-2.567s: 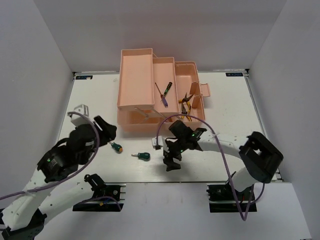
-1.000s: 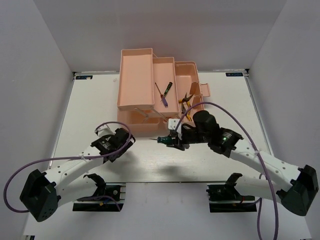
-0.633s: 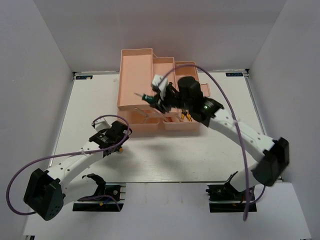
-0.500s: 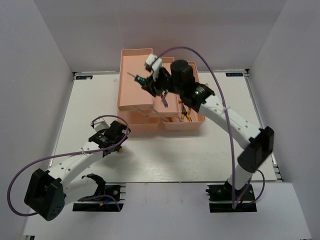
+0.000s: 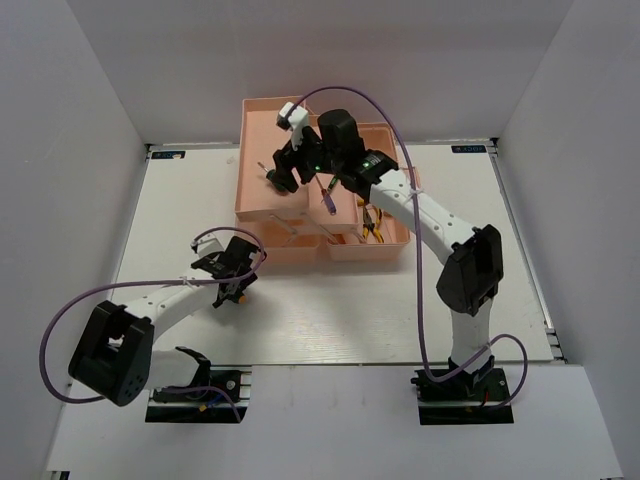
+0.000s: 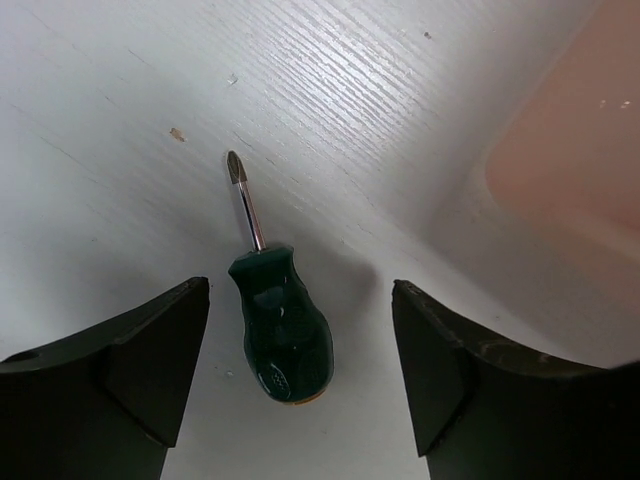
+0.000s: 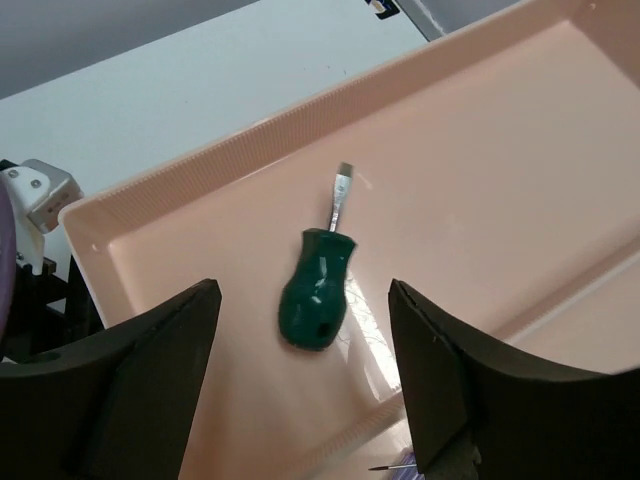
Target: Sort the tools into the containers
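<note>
The salmon-pink toolbox [image 5: 268, 128] stands open at the table's back middle. My right gripper [image 5: 283, 172] hangs open over its left tray [image 7: 500, 130]. The green-handled stubby screwdriver [image 7: 318, 295] lies loose in that tray, below and between the open fingers of my right gripper [image 7: 305, 390]. The purple-handled screwdriver [image 5: 328, 200] lies in the middle tray and the yellow-handled pliers [image 5: 372, 215] in the right compartment. My left gripper [image 5: 235, 284] is low over the table in front of the toolbox. It is open and straddles the orange-green stubby screwdriver [image 6: 281, 335], which lies on the table with neither finger touching it.
The toolbox's front wall [image 6: 580, 140] is close to the right of my left gripper [image 6: 300, 385]. White walls enclose the table on three sides.
My right gripper carried the green screwdriver from the table up to the left tray and let it go. My left gripper moved down to straddle the orange-green screwdriver.
</note>
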Tool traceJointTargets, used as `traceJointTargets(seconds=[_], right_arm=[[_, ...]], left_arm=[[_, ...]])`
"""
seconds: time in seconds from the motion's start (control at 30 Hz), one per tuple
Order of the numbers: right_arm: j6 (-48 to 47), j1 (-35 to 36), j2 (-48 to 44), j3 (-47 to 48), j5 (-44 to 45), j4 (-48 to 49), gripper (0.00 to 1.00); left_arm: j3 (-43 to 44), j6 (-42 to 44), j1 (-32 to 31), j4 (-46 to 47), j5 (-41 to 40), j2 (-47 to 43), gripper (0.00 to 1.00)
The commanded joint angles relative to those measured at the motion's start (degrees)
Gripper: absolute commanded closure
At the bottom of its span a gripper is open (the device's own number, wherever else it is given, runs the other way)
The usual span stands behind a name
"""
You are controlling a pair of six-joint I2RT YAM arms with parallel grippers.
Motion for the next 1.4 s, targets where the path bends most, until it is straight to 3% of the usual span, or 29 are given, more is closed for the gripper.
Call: traceJointTargets(seconds=[0.0,0.37,0.47,0.5,0.6,0.7,0.77,0.87,0.9,0.93,0.97,1.07,1.2,1.37], right_arm=[[1.65,-1.1,-3.5,0.14,-2.27,1.98,0.26],[6.13,-6.55,-13.16,-10.84,-3.68,5.31,0.24],[6.84,-7.78,-14.48,-13.31,-4.29,5.58,0.24],[7.28,-8.83,-15.19,-13.92,-4.38,5.58,0.24],[7.98,-10.15,-16.33,-15.51,-5.0,5.75,0.24],[7.72,-11.64,-18.43,-17.44,-5.61,6.02,0.24],[6.76,-12.44,-19.14,-19.81,-4.83,6.02,0.1],[3.77,-13.14,-22.13,-25.6,-1.93,7.33,0.1],[2.81,-13.32,-23.44,-26.83,-1.23,7.51,0.22],[2.36,-14.02,-24.59,-30.07,-1.05,7.86,0.48],[2.27,-14.29,-25.21,-30.79,-0.96,7.69,0.99],[3.06,-15.96,-24.86,-31.07,-3.05,2.88,1.0],[3.68,-17.8,-25.56,-33.08,-4.21,0.22,1.0],[3.59,-19.12,-27.23,-35.46,-6.05,-0.92,1.0]], left_arm=[[-0.24,1.08,0.64,2.18,1.05,0.92,0.17],[-5.77,-1.2,0.64,3.76,3.51,1.45,0.35],[-6.39,-1.21,0.64,3.77,4.04,2.06,0.49],[-6.39,-1.21,0.64,3.77,4.04,2.06,0.61],[-4.73,-1.21,0.64,1.49,4.04,1.54,0.8],[-2.27,-1.21,0.11,-5.17,2.99,-4.25,0.98],[-0.51,-3.82,0.11,-10.35,2.37,-12.73,1.0],[2.03,-5.86,0.72,-21.08,-1.31,-23.04,1.0],[3.09,-6.82,0.72,-24.24,-2.62,-28.47,1.0],[5.8,-6.83,0.72,-25.14,-5.07,-30.26,1.0],[7.48,-6.83,0.72,-25.15,-6.06,-31.06,1.0],[15.21,-4.03,0.72,-23.93,-7.38,-27.57,1.0],[25.3,8.76,0.72,-10.61,-3.8,-19.4,1.0],[36.04,18.91,1.25,-1.34,1.39,-6.22,1.0]])
